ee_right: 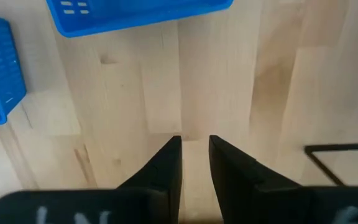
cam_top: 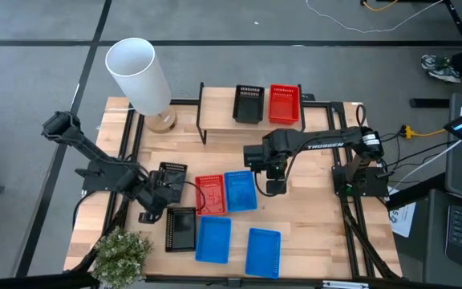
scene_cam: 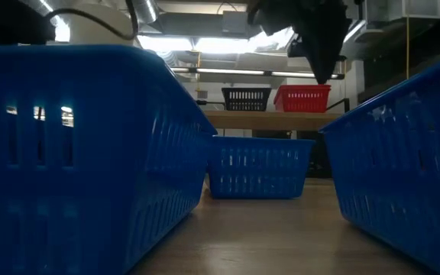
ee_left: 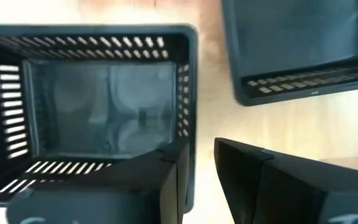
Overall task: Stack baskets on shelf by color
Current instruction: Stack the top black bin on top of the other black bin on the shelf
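On the shelf (cam_top: 215,120) at the table's far side stand a black basket (cam_top: 249,104) and a red basket (cam_top: 285,104). My left gripper (cam_top: 164,191) is open over a black basket (ee_left: 104,106) at the table's left. One finger stands inside its side wall and one outside. A second black basket (cam_top: 180,228) lies nearer the front. A red basket (cam_top: 210,194) and a blue basket (cam_top: 240,191) sit mid-table. My right gripper (ee_right: 195,138) points down over bare wood beside that blue basket, with a narrow gap and nothing in it. My left gripper comes from above with its fingers on either side of the black basket's side wall (ee_left: 191,124), near one corner. Whether the fingers (ee_left: 166,180) touch the wall, I cannot tell. The basket stands upright on the table.
Two more blue baskets (cam_top: 212,239) (cam_top: 264,251) lie near the front edge and fill the low view. A white lamp (cam_top: 139,76) stands at the far left and a small plant (cam_top: 123,253) at the near left corner. Bare wood lies at the right.
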Controlling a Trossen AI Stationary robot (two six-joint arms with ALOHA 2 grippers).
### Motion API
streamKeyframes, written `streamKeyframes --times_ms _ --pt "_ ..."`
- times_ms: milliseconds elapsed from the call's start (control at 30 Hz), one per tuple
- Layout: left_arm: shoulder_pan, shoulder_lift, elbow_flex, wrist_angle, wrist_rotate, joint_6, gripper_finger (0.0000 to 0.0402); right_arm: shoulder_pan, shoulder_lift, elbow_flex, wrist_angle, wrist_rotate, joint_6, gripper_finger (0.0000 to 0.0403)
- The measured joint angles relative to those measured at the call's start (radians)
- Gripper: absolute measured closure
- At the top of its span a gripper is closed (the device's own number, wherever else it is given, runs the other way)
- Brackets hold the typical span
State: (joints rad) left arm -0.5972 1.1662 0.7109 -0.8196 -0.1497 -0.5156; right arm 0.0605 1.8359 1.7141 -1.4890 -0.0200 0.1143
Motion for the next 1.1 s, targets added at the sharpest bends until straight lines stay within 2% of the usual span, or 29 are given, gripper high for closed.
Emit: streamKeyframes --times_ms 167,333,433,500,567,667,767,867,1000,1100 --pt "0.000 0.075 0.000 0.002 -0.048 -0.012 0.0332 0.018 0.000 -0.019 0.008 0.003 0.020 0.0324" --pt "0.001 0.162 0.000 0.018 -0.055 -0.015 0.0332 0.043 0.000 -0.019 0.023 0.002 0.034 0.0324" --pt "0.003 0.214 0.000 0.042 -0.103 -0.084 0.0333 0.061 0.000 -0.019 0.022 0.002 0.067 0.0324" --pt "0.003 0.240 0.000 0.042 -0.101 -0.155 0.0344 0.076 0.000 -0.019 0.021 0.002 0.079 0.0324" --pt "0.003 0.255 0.013 0.029 -0.073 -0.197 0.0374 0.093 0.000 -0.019 0.015 0.001 0.091 0.0324" --pt "0.002 0.237 0.089 -0.065 -0.066 -0.301 0.0395 0.120 0.000 -0.019 0.008 0.000 0.095 0.0324" --pt "0.002 0.199 0.227 -0.211 -0.134 -0.346 0.0400 0.149 0.000 -0.019 0.008 0.000 0.095 0.0324" --pt "0.005 0.174 0.389 -0.278 -0.284 -0.258 0.0401 0.178 0.000 -0.019 0.002 0.000 0.133 0.0324" --pt "0.066 0.160 0.585 -0.268 -0.535 -0.043 0.0401 0.223 0.000 -0.019 -0.036 0.000 0.274 0.0324" --pt "0.189 0.167 0.695 -0.206 -0.585 0.205 0.0401 0.275 0.000 -0.019 -0.086 0.000 0.407 0.0324"
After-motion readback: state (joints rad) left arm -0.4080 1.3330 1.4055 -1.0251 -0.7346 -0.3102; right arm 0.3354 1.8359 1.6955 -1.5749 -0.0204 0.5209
